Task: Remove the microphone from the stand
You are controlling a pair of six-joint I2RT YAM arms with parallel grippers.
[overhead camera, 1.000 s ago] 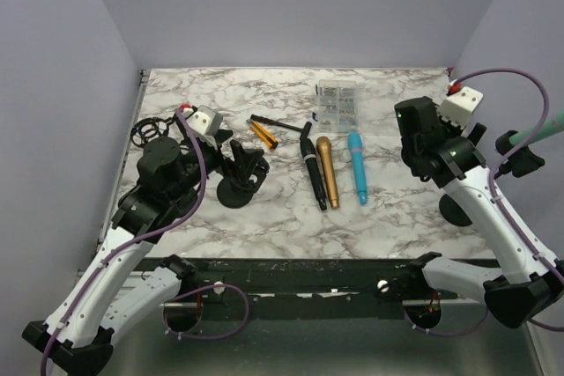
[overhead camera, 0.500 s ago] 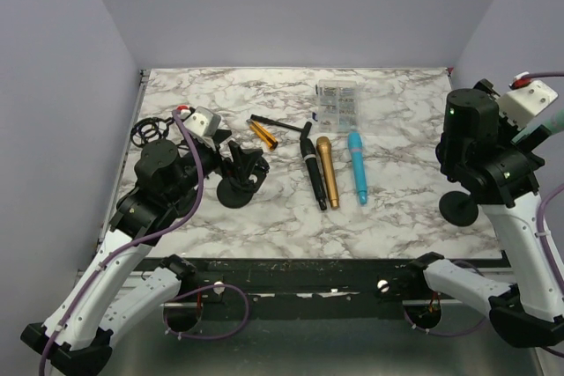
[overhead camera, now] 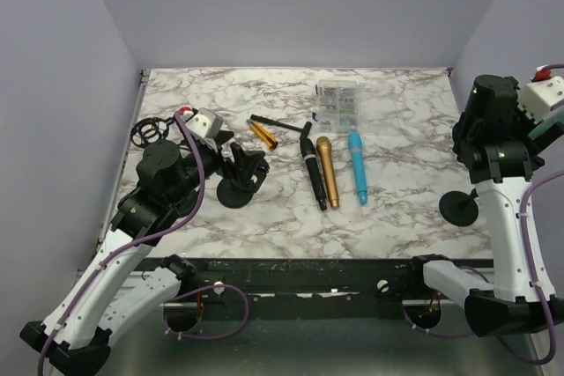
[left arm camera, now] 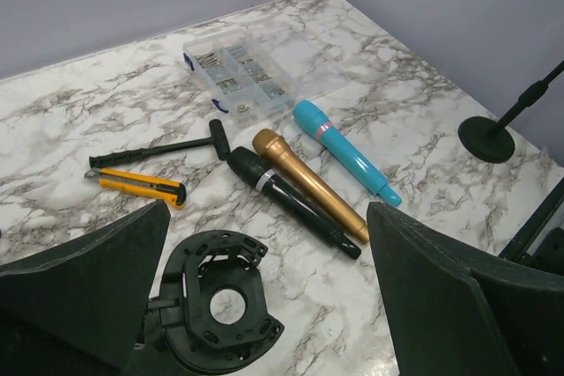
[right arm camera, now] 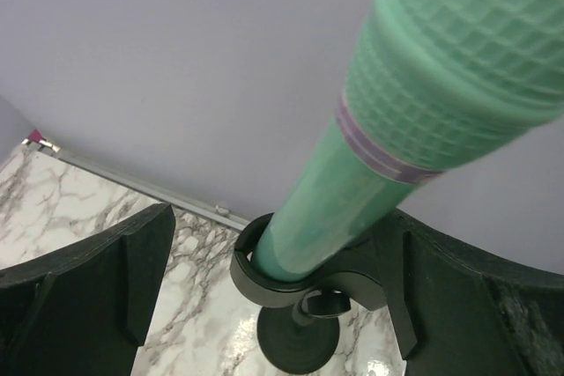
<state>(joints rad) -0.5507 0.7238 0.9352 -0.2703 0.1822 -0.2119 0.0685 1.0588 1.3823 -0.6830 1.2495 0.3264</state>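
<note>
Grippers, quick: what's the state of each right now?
Left gripper: open, holding nothing.
Right gripper: open, straddling the green microphone in its stand clip, not closed on it.

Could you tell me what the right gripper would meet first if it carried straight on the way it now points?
Most likely the green microphone, seated in the stand's clip squarely ahead of the right gripper, jaws open; the gap is hard to judge.
</note>
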